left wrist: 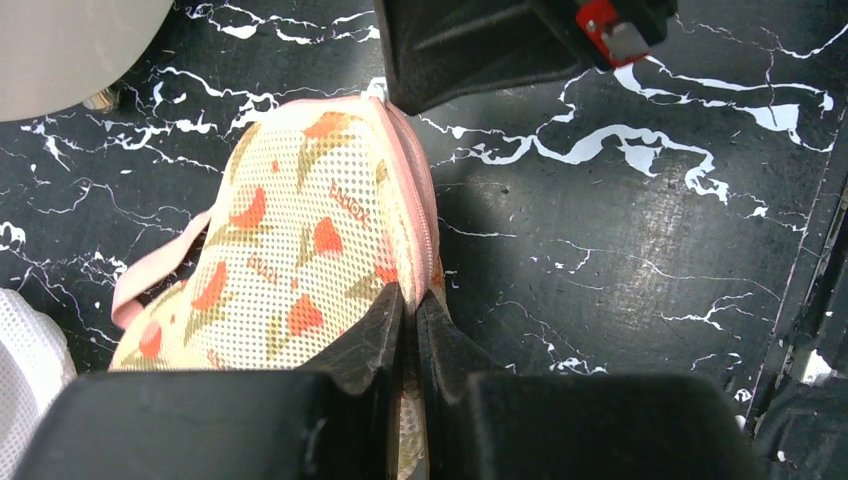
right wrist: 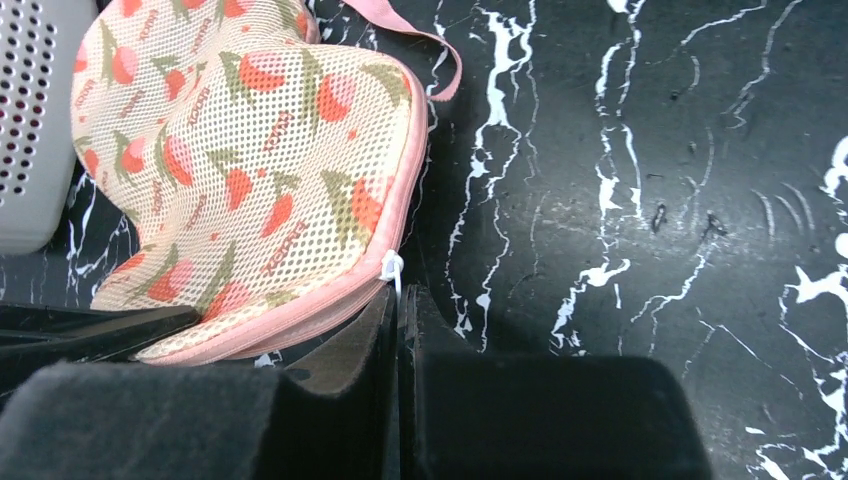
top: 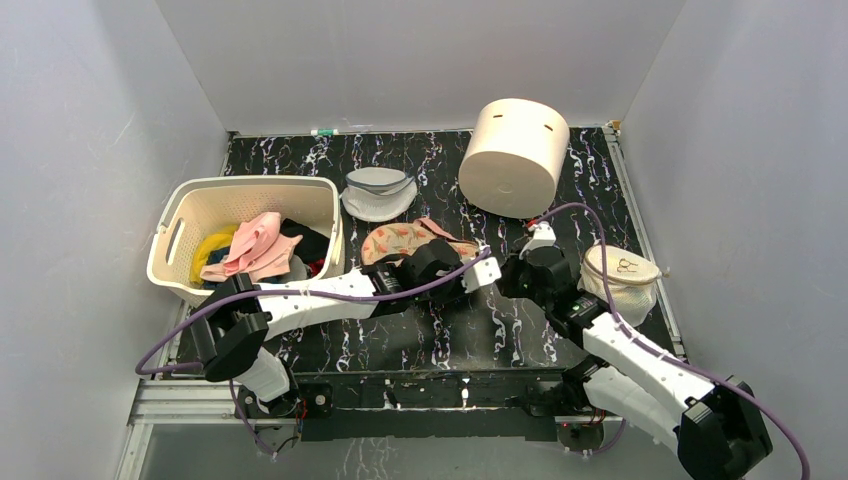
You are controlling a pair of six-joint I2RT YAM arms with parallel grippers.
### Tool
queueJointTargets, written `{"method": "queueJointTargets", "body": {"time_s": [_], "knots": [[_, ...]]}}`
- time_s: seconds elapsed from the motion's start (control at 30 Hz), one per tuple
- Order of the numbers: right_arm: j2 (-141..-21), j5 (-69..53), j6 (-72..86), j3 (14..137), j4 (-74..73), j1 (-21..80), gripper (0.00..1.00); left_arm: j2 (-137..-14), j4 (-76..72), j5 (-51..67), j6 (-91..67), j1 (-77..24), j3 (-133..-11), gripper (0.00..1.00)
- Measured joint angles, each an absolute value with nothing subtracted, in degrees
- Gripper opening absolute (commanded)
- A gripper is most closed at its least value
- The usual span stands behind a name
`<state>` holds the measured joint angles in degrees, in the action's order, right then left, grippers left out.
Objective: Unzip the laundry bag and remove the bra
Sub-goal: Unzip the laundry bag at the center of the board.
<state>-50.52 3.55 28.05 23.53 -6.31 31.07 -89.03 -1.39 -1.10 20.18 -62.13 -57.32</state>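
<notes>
Your left gripper [left wrist: 408, 312] pinches the bag [left wrist: 300, 230] by its pink rim; your right gripper [right wrist: 398, 300], at its right end, is pressed together on the white zip pull [right wrist: 390, 267].

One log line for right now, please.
left gripper: shut on laundry bag rim | right gripper: shut on zipper pull | zip: closed | bra: not visible

The laundry bag [right wrist: 250, 170] is held up by its rim near the middle of the black bench [top: 450, 340]. It is looking like a peanut, beige-pink with red-orange flowers. Its pink zipper rim [right wrist: 300, 315] is looking shut, with a small white pull [right wrist: 390, 268] showing.
</notes>
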Motion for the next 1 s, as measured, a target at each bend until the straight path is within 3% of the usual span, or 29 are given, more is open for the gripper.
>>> {"method": "queueJointTargets", "body": {"time_s": [0.37, 0.53, 0.7, 1.0], "knots": [[-51.0, 0.9, 28.4, 23.7, -7.6, 25.9, 0.0, -89.0, -2.8, -1.1, 21.0, -62.2, -57.1, 0.0], [-48.1, -3.0, 27.0, 23.7, -8.0, 24.9, 0.0, -89.0, -2.5, -1.4, 21.1, -62.3, -57.1, 0.28], [-44.7, -9.0, 25.5, 23.7, -8.0, 24.6, 0.0, -88.5, -2.5, -2.4, 20.6, -62.3, -56.8, 0.48], [-47.7, -22.5, 24.1, 23.7, -7.7, 24.6, 0.0, -87.9, -2.0, -1.9, 19.2, -62.4, -56.6, 0.63]]}}
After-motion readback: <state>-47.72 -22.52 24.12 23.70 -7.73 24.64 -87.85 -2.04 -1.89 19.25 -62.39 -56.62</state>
